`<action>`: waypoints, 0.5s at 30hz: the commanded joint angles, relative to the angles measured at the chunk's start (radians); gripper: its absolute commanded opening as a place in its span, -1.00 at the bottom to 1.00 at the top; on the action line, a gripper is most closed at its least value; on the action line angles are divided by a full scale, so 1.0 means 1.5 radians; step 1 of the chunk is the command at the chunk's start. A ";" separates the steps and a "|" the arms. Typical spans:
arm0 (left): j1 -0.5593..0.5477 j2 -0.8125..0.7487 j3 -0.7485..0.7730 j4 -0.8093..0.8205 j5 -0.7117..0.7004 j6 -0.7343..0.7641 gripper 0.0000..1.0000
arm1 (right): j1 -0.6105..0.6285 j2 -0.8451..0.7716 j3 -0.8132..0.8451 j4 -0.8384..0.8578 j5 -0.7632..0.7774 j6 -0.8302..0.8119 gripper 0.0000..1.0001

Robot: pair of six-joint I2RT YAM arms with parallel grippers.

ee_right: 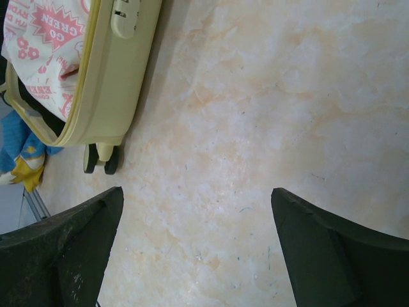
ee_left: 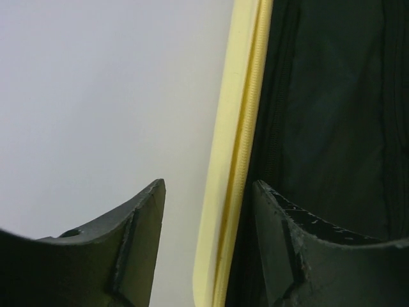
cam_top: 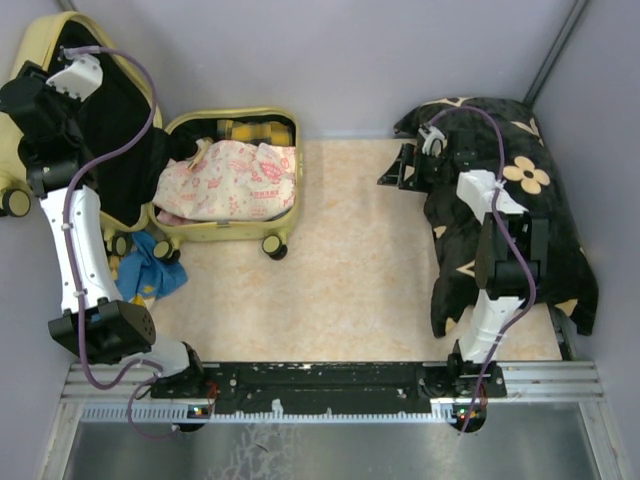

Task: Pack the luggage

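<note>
The pale yellow luggage [cam_top: 230,232] lies open at the back left. Its lid [cam_top: 40,40] with black lining stands raised against the left wall. A pink-and-white printed cloth [cam_top: 230,180] fills the base. My left gripper [cam_top: 22,95] is up at the lid's outer edge. In the left wrist view it [ee_left: 208,185] is open, and the lid's yellow rim [ee_left: 239,128] stands between the fingers, nearer the right one. My right gripper [cam_top: 392,168] is open and empty over bare table [ee_right: 197,192], right of the luggage [ee_right: 121,70].
A big black cloth with beige flower motifs [cam_top: 520,200] lies along the right side under the right arm. A blue-and-yellow cloth [cam_top: 150,270] lies on the table beside the luggage's front left corner. Grey walls close in the back and sides.
</note>
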 commanded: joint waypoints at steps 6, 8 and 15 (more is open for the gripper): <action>0.003 0.012 0.016 -0.035 0.048 -0.024 -0.23 | -0.002 0.019 0.058 0.011 -0.021 0.015 0.98; -0.002 0.021 0.033 -0.043 0.060 -0.032 -0.42 | -0.003 0.019 0.058 0.010 -0.019 0.016 0.98; -0.046 0.033 0.032 -0.045 0.069 -0.032 -0.83 | -0.003 0.017 0.055 0.008 -0.015 0.016 0.98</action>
